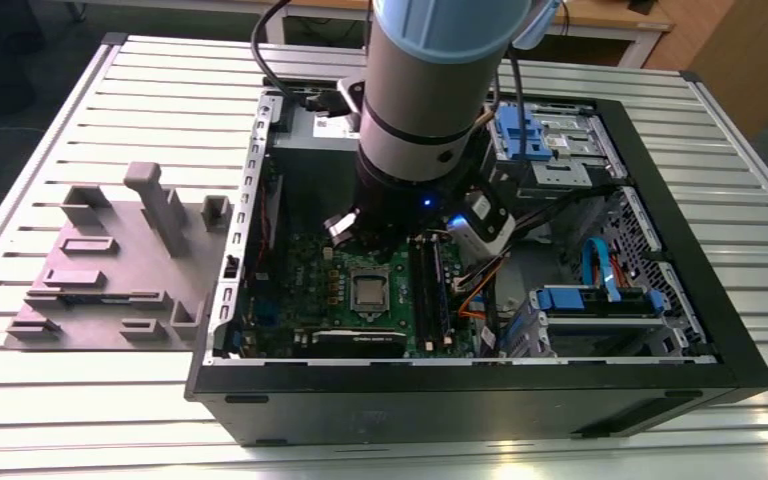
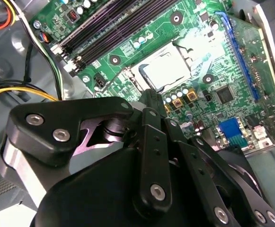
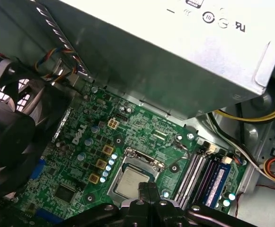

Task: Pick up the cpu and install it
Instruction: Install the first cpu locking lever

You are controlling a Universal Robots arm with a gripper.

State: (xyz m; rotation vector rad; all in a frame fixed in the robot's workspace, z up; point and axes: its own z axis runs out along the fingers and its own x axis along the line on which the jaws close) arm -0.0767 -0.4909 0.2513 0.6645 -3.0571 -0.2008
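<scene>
Black linkage bars and screw heads of the gripper [image 2: 149, 101] crowd the foreground in the second wrist view, the two fingers drawn together to a narrow tip with nothing showing between them, so I judge it shut and empty. That tip hangs just above the near edge of the cpu [image 2: 164, 68], a small flat square chip with a silvery-grey metal top and a thin pale rim, which lies level inside the dark square socket with a metal frame [image 2: 187, 47] on the green motherboard [image 2: 128, 45]. In the first wrist view the same chip [image 3: 128, 184] sits partly behind the fingertip [image 3: 148, 191], its top dull and evenly lit, with no visible tilt.

Across the exterior view from its left: the grey plastic fixture with upright blocks [image 1: 111, 265] stands on the slatted metal table [image 1: 64, 395], close beside the open black computer case [image 1: 478, 400]; then comes the board with the socket [image 1: 368, 290] just below the arm's pale wrist [image 1: 418, 110]; then the blue drive brackets [image 1: 598, 300].

The chip appears already seated, so the care now is in keeping it so: any motion should run straight up from the socket, with no sideways drag across the lid, and the fingers should stay off the frame and the row of small capacitors beside it. Whether the retention frame is latched I cannot tell.
</scene>
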